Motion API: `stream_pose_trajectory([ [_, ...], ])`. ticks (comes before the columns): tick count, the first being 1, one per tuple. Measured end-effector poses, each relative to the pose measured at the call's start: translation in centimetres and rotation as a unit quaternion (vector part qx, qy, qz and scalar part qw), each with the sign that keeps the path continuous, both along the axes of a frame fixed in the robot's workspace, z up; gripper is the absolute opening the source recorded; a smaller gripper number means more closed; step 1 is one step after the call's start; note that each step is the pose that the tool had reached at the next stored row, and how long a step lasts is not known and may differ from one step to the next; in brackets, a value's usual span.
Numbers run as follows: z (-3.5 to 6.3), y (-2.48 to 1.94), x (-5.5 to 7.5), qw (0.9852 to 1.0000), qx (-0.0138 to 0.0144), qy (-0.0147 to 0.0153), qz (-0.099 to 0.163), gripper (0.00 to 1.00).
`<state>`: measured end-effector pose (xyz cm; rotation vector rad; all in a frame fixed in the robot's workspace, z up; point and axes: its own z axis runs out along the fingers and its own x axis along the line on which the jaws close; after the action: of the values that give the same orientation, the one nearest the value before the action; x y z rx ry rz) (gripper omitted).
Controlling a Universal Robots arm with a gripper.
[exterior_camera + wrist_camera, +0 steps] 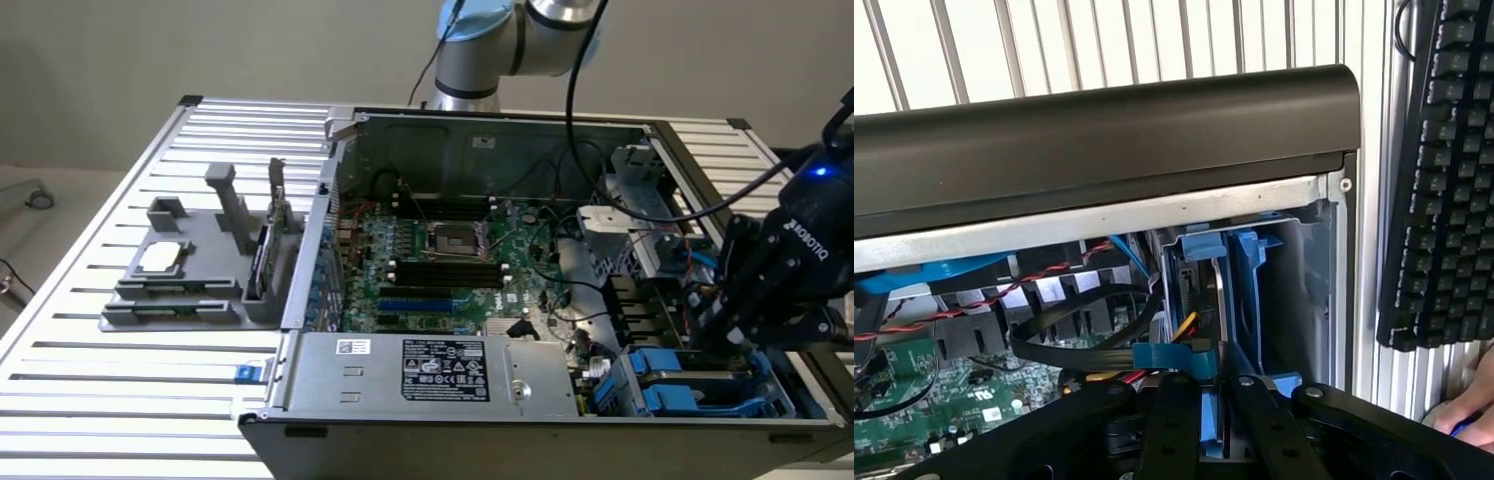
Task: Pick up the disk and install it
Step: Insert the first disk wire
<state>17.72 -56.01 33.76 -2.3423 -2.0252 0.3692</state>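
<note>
The disk [1204, 262] stands on edge in the drive bay at the front corner of the open computer case [467, 130]; its bright blue carrier frames a thin silver edge. My gripper [1206, 425] reaches down into that bay. Its black fingers [1169, 430] sit close on either side of the carrier's blue edge, shut on the disk. In the exterior view the gripper [721, 335] hangs over the bay on the exterior view's right, just above the blue carriers [667, 372], and covers much of the disk.
Red-black wires and a flat black cable [1074, 335] lie beside the bay, over the motherboard [441, 260]. The case's black front panel [1104, 130] is close ahead. A keyboard [1444, 170] and a person's hand [1466, 420] lie outside the case. A grey fixture [200, 270] stands on the slatted table.
</note>
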Motion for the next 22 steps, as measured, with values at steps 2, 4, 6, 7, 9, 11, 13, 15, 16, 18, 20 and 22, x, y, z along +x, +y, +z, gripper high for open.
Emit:
stream_pose_trajectory([
  [2,0.01,0.09,0.04,1.0,0.0,0.0006,-0.001,0.16],
  [4,0.0,0.19,0.05,1.0,0.0,0.001,-0.004,0.16],
  [6,0.0,0.24,0.07,1.0,0.0,0.0012,-0.009,0.16],
  [7,0.0,0.26,0.11,0.9999,-0.0001,0.0013,-0.012,0.16],
  [9,0.06,0.28,0.21,0.9999,-0.0014,0.0016,-0.016,0.16],
  [11,0.22,0.3,0.34,0.9998,-0.003,0.0021,-0.02,0.16],
  [13,0.36,0.3,0.5,0.9997,-0.0058,0.0033,-0.023,0.16],
  [15,0.45,0.3,0.68,0.9995,-0.0111,0.0053,-0.028,0.16],
  [16,0.47,0.3,0.75,0.9994,-0.0137,0.0065,-0.03,0.16],
  [18,0.48,0.3,0.85,0.9992,-0.0186,0.0097,-0.034,0.16],
  [20,0.48,0.3,0.9,0.9989,-0.0234,0.0133,-0.038,0.16],
  [22,0.48,0.3,0.92,0.9986,-0.0274,0.0183,-0.04,0.16],
])
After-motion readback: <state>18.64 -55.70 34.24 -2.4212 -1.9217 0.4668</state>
